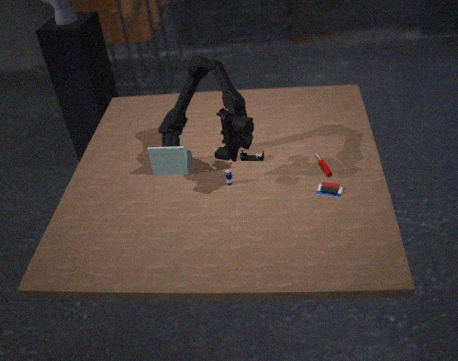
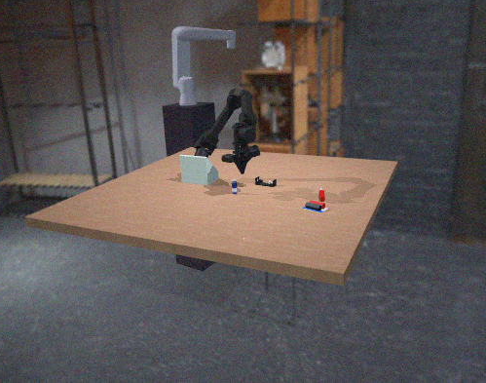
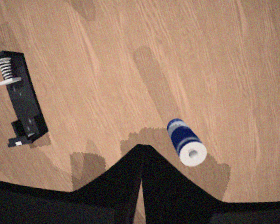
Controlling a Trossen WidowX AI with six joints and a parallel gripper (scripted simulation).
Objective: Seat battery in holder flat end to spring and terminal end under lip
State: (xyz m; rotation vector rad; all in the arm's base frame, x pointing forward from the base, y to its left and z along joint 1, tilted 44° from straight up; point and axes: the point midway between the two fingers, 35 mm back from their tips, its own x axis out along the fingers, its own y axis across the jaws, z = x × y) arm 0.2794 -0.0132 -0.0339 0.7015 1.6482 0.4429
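My black fingers, blue battery [image 3: 185,142] with white end, black holder [image 3: 24,106] with pale spring, tan wood-grain table [image 1: 217,251], red screwdriver [image 1: 323,164], seemingly red-black-blue block [image 1: 329,189]

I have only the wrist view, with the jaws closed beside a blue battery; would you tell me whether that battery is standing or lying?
Observer: The top view shows the battery standing on end, apart from the holder.
Operator: Thank you. Are the jaws touching the table?
Observer: In the exterior view they appear to hang just above the table, shut on nothing.
Operator: Is anything else on the table that I cannot see?
Observer: A red screwdriver lies well beyond the holder, on the side away from the battery.
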